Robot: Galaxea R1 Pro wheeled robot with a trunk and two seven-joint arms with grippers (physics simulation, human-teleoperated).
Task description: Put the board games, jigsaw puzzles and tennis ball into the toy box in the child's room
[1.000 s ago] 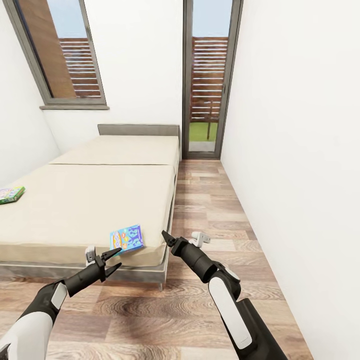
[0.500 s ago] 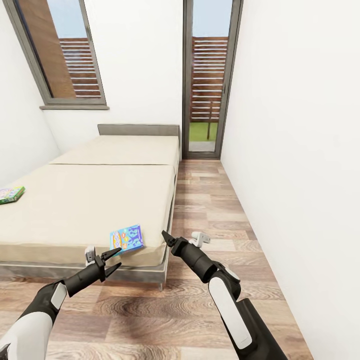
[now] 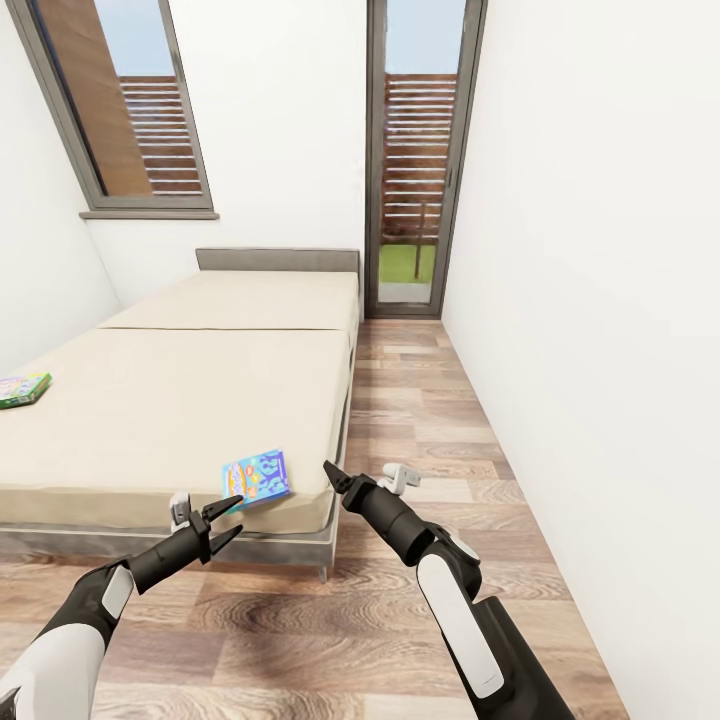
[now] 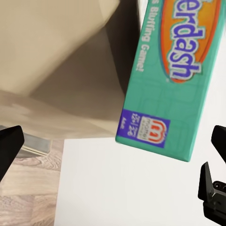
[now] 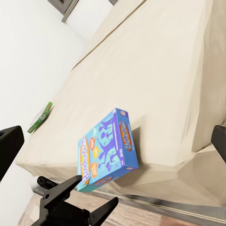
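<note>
Beige-topped, the bed (image 3: 200,400) carries a small blue board game (image 3: 256,476) at its near corner and a green-edged board game (image 3: 22,389) far across the mattress. Just before the blue box, the left gripper (image 3: 222,520) is spread and empty; the right gripper (image 3: 362,478) hangs beside it, likewise released.

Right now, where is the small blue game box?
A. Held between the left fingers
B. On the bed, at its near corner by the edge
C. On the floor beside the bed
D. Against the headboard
B: the blue game box lies flat on the bed at the near corner, just beyond the open left gripper.
</note>
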